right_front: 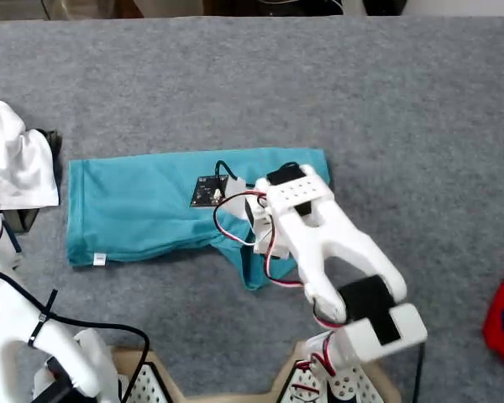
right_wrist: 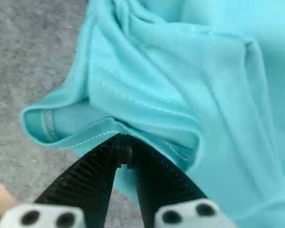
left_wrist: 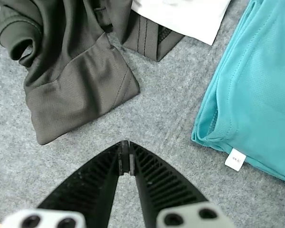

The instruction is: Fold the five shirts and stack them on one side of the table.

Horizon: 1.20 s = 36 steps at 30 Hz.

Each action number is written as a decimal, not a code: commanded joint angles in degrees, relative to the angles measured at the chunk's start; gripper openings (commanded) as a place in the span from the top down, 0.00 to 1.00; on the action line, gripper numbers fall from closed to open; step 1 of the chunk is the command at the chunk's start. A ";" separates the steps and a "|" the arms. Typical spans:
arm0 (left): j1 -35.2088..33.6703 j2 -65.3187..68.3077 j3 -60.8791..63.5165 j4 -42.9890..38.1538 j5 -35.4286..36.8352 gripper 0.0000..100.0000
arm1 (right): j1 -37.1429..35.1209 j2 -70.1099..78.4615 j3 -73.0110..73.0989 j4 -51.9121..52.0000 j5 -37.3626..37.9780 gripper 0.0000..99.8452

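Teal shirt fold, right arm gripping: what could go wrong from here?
1. The right gripper is shut on just a thin hem of the teal shirt; it may slip out mid-pull.
2. The cloth is bunched beside the grip, so the fold could set crooked.
3. Loose wires hang over the shirt and might snag it.

Grey felt-like cover [right_front: 403, 101] across the whole surface, tan board [right_front: 223, 398] at its near edge.

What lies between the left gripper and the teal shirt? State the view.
Bare grey table cover, nothing else, between left gripper and teal shirt; the left wrist view shows it.
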 commanded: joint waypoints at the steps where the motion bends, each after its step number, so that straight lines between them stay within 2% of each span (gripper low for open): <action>1: -0.44 -1.71 -2.55 -0.26 -0.44 0.98 | 1.19 2.42 -0.40 -2.55 0.35 0.99; 8: -0.35 -1.71 -2.81 -0.26 -0.44 0.98 | 3.47 2.77 -3.56 -0.18 0.18 1.00; 14: -0.35 -1.71 -2.81 -0.26 -0.44 0.98 | 1.63 -1.01 -5.67 5.89 0.53 0.99; 18: -0.35 -1.71 -2.81 -0.26 -0.44 0.98 | -1.80 -6.37 -3.65 7.47 0.26 0.90; 22: -0.44 -1.71 -2.64 -0.26 -0.44 0.98 | -4.09 -7.43 -0.66 6.15 0.26 0.83; 32: -0.53 -1.71 -2.81 -0.26 -0.44 0.98 | -3.74 3.12 1.01 -0.44 0.26 0.83; 36: -0.53 -1.71 -2.90 -0.26 -0.44 0.98 | -3.65 4.53 -0.31 0.18 0.18 0.83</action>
